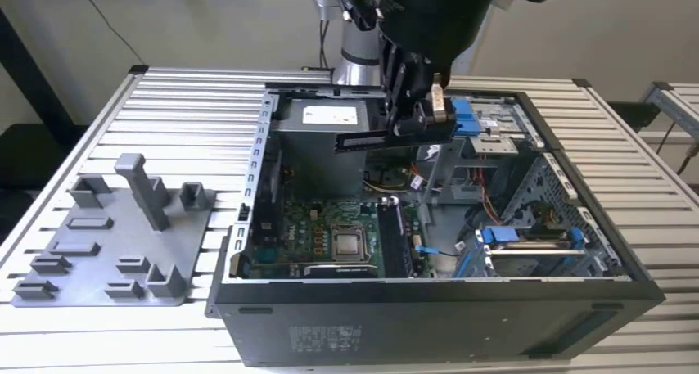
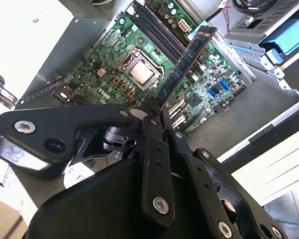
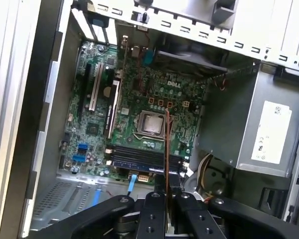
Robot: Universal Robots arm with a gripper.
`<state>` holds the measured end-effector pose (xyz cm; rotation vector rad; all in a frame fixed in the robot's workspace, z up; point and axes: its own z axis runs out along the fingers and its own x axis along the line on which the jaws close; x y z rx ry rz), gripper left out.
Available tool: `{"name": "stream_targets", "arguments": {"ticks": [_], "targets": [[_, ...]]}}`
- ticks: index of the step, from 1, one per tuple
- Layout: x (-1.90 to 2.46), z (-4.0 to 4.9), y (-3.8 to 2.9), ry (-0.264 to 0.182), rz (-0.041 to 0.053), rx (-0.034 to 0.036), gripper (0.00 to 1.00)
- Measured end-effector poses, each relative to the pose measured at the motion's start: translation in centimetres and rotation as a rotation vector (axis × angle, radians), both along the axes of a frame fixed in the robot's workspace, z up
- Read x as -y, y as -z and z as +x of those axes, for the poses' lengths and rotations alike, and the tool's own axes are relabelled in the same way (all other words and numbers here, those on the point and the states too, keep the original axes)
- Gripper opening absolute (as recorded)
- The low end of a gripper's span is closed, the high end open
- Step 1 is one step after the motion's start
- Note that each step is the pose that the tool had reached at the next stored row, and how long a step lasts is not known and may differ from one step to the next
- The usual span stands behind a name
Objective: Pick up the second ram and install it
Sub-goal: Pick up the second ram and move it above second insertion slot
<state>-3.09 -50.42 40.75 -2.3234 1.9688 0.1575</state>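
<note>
The second ram [image 1: 372,140] is in the air above the open computer case [image 1: 437,317], about level with the top of the grey power supply [image 1: 322,145]. The jaws are closed on one end of it. The rest of the stick projects free toward the exterior view's left.

In the second wrist view the stick [image 2: 187,64] hangs over the motherboard [image 2: 104,59], well apart from it. Its length runs across the line of the black memory slots [image 2: 157,32], not along them. In the first wrist view it [image 3: 166,144] appears edge-on, passing over the slots [image 3: 144,155] beside the processor socket [image 3: 152,123].

For a sound seating, the stick should probably:
- lie parallel with the chosen slot;
- stand upright with its contact edge down;
- sit centred between the slot's ends.

Because it is held by one end only, the free end is likely to tilt under load, so pressure should be straight and even. A blue cable [image 3: 131,183] lies near the slots and could snag. Which slot is free cannot be told.

The grey fixture plate [image 1: 110,235] rests on the worktop [image 1: 186,104], close beside the case.
</note>
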Motion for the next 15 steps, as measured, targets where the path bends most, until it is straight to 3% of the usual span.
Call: {"name": "stream_targets", "arguments": {"ticks": [11, 15], "targets": [[0.0, 0.06, 0.51, 0.147, -0.0011, -0.0001, 0.14], [0.0, 0.18, 0.54, 0.16, -0.0015, -0.0001, 0.14]]}}
